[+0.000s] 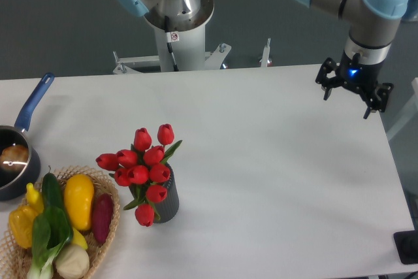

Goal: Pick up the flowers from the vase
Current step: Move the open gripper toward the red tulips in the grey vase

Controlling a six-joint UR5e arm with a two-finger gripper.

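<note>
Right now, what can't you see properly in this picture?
- Flowers: stems hidden inside the vase, blooms covering its mouth.
- Pot: cut off by the left edge; contents too small to name.
- Wicker basket: bottom edge crops it.
- Gripper: fingers small and dark, gap unclear.

View: you have one fixed camera, high, opposite the arm's base [175,14] | Facing: down across the white table [261,161] toward that base (far edge at top) | Range: mid-distance; table's near-left corner and left side are cut off | Overlap: no second view to share with.
</note>
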